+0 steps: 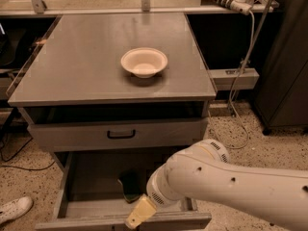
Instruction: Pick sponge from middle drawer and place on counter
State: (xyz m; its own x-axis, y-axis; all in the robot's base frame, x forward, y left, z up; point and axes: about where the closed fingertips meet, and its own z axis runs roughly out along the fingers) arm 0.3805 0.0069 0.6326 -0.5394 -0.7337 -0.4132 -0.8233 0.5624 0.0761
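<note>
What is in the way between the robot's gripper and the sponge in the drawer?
Nothing that shows. The gripper hangs at the front edge of the open drawer, and the sponge lies just beyond it on the drawer floor. The bowl sits up on the counter.

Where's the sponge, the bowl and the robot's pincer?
sponge (129, 186), camera view, dark top face.
bowl (144, 64), camera view, its inner bottom.
pincer (138, 216), camera view, pale tip over the middle drawer (91, 177) front.

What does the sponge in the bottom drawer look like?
The sponge is small, dark green on top with a pale yellow edge. It lies flat on the grey bottom of the open middle drawer, near the front. The gripper hangs by the drawer's front edge, close to it, apparently not touching.
</note>
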